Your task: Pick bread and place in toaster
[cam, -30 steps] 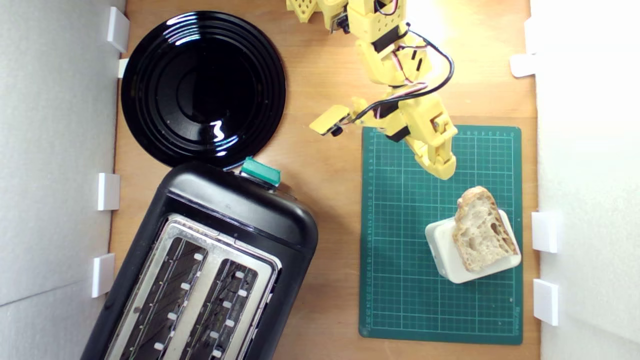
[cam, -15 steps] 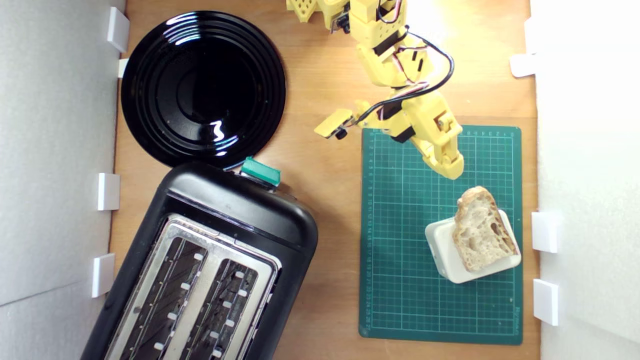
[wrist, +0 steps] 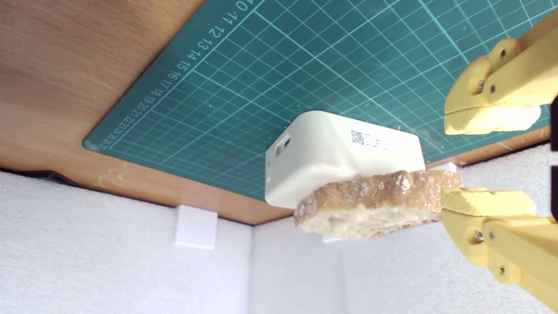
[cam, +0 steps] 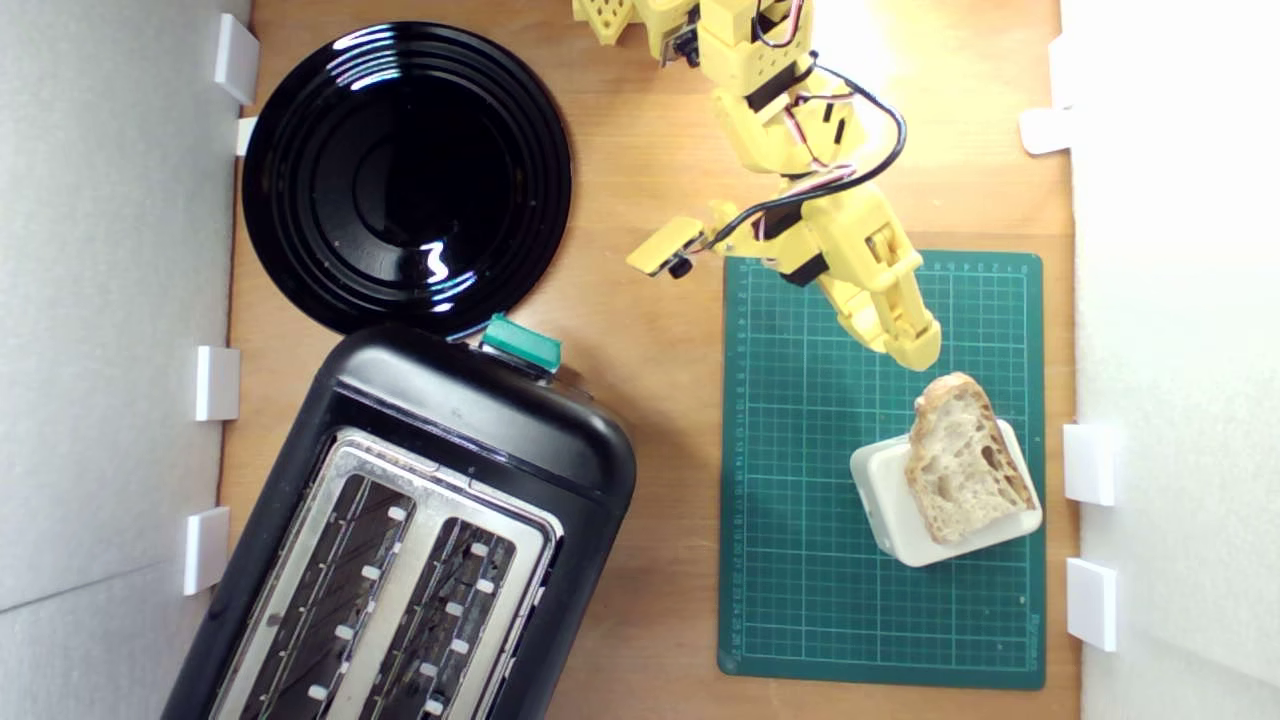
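Bread [cam: 962, 460] lies on a block [cam: 885, 500] on the mat [cam: 800, 560]; toaster [cam: 420, 520] and plate [cam: 405, 175] sit at the exterior view's left.

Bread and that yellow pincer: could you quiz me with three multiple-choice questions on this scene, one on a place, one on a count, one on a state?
1. Where does the bread lie?
A. in a toaster slot
B. on the white block, over the green mat
C. on the black plate

2. How many slots does the toaster have?
A. one
B. two
C. four

3. What is the pincer doing?
A. open, not gripping the bread
C. shut on the bread
B. shut on the toaster lever

Answers:
1 B, the slice rests on the white block, which stands on the green mat.
2 B, two long openings show in its metal top.
3 A, the wrist view shows its tips apart, at the end of the slice.
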Controlling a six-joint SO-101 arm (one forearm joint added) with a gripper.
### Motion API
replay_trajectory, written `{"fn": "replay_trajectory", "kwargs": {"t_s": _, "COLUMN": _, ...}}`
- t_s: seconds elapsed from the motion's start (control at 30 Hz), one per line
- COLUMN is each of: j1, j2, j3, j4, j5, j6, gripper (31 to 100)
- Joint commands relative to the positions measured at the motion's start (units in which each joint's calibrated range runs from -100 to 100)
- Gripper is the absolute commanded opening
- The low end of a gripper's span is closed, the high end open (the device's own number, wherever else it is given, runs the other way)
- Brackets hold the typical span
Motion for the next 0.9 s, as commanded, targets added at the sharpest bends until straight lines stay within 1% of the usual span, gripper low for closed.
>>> {"fn": "replay_trajectory", "kwargs": {"t_s": 0.0, "j1": 0.12, "j2": -0.38, "j3": -2.47, "j4": -0.35, "j5": -1.81, "j6": 0.26, "gripper": 71.8}}
{"fn": "replay_trajectory", "kwargs": {"t_s": 0.07, "j1": 0.12, "j2": -0.38, "j3": -2.47, "j4": -0.35, "j5": -1.81, "j6": 0.26, "gripper": 75.1}}
{"fn": "replay_trajectory", "kwargs": {"t_s": 0.17, "j1": 0.12, "j2": -0.38, "j3": -2.47, "j4": 0.1, "j5": -1.81, "j6": 0.26, "gripper": 82.2}}
{"fn": "replay_trajectory", "kwargs": {"t_s": 0.23, "j1": 0.12, "j2": -0.38, "j3": -2.56, "j4": 0.01, "j5": -1.81, "j6": 0.26, "gripper": 84.1}}
{"fn": "replay_trajectory", "kwargs": {"t_s": 0.43, "j1": -0.36, "j2": 1.53, "j3": -3.1, "j4": 0.38, "j5": -2.49, "j6": 0.21, "gripper": 84.5}}
{"fn": "replay_trajectory", "kwargs": {"t_s": 0.57, "j1": 0.04, "j2": 4.44, "j3": -3.2, "j4": 0.38, "j5": -8.98, "j6": 0.21, "gripper": 84.5}}
{"fn": "replay_trajectory", "kwargs": {"t_s": 0.7, "j1": 0.12, "j2": 5.86, "j3": -3.38, "j4": -0.26, "j5": -10.26, "j6": 0.21, "gripper": 84.7}}
{"fn": "replay_trajectory", "kwargs": {"t_s": 0.87, "j1": 0.12, "j2": 6.85, "j3": -4.38, "j4": -0.26, "j5": -13.25, "j6": 0.26, "gripper": 85.2}}
